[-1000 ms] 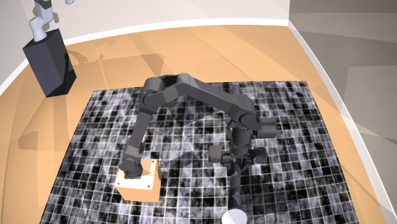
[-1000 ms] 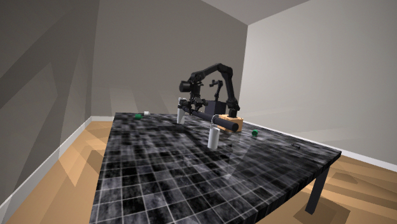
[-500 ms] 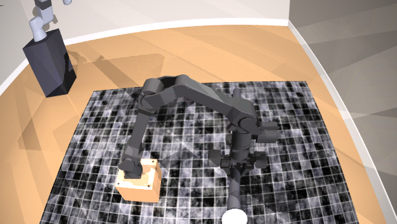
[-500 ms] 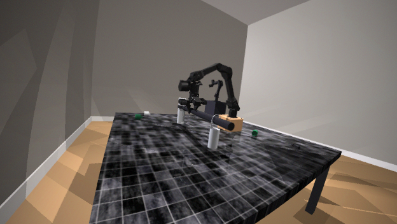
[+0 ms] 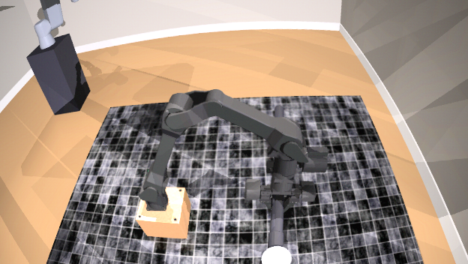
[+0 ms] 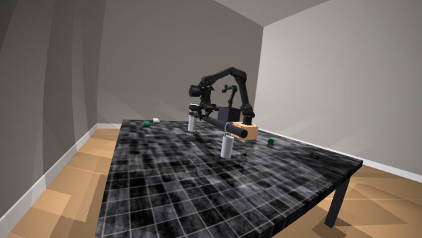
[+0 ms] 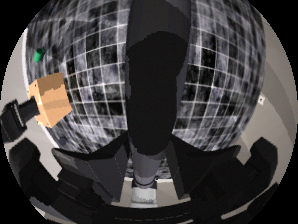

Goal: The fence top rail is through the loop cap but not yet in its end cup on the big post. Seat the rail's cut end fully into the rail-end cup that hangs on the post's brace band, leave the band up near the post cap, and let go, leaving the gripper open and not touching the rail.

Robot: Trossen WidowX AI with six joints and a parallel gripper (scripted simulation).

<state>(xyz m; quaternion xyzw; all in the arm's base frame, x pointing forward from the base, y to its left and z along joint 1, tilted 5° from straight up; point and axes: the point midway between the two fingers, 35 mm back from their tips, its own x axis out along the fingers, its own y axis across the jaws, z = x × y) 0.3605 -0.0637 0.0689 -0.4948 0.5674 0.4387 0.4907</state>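
Observation:
The dark round rail runs level above the table. It passes through the wire loop on the short white post, and its near end sticks out beyond. My gripper is shut on the rail from above, close to the big white post. The rail's far end points at that post and looks close against its upper part. The end cup and brace band are too small and dark to make out, so I cannot tell how deep the cut end sits.
A wooden block under the arm's base stands beside the rail. Green pieces and a white piece lie on the table. Another arm on a dark pedestal stands beyond the table.

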